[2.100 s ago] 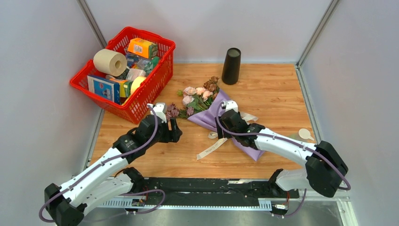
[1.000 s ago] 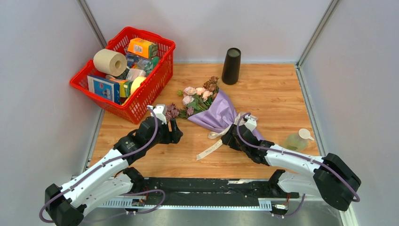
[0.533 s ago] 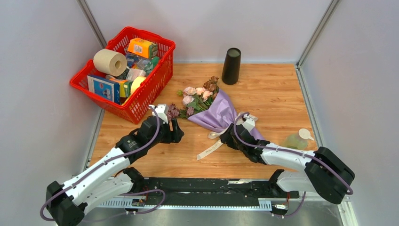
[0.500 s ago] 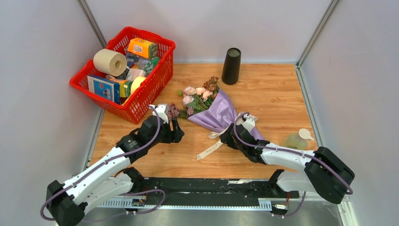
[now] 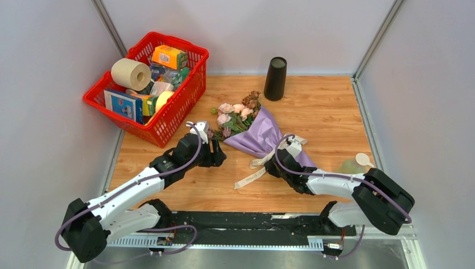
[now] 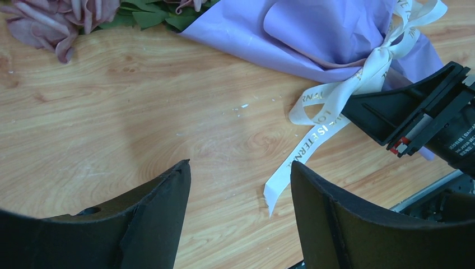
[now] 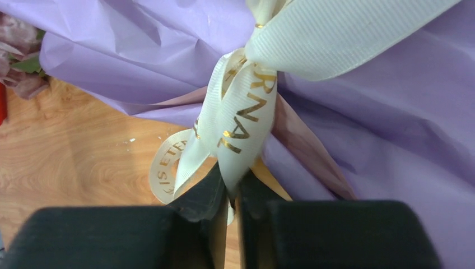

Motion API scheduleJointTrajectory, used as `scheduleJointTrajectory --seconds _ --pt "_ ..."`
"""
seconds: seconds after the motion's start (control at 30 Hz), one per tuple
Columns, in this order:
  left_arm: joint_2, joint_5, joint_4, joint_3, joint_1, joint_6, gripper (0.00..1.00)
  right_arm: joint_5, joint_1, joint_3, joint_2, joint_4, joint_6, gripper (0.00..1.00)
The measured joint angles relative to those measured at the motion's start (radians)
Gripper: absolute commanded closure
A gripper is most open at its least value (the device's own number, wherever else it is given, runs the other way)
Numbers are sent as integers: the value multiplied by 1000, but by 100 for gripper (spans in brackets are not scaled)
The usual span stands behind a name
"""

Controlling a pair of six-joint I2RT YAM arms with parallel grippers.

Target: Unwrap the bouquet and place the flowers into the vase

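Pinching, right gripper: its black fingers were pressed nearly together on a strand of the cream ribbon with gold lettering, just under the bow.
Left gripper: jaws stood wide apart, holding nothing, raised over bare wood beside the ribbon's loose tail.
Bouquet: wrapped in crinkled lilac paper and tied, it lay on its side mid-table.
Flowers: pink, peach, mauve and brown roses with green leaves poked from the wrap's open end.
Vase: a tall matte black cylinder stood upright at the far edge of the light wooden table, near the blooms but apart from them.
Red plastic basket: full of packages, far left.
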Motion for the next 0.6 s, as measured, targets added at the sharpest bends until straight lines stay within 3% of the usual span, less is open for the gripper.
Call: scheduleJointTrajectory --seconds 0.17,0.4,0.6 --pt "43 6 80 -6 0 1 19 1 3 0 -30 -2 -31 100" --pt "119 13 223 -37 0 -28 18 9 6 -9 -250 -12 -66 100" --pt "202 20 391 -79 0 -90 19 -14 6 -14 -295 -22 -86 100"
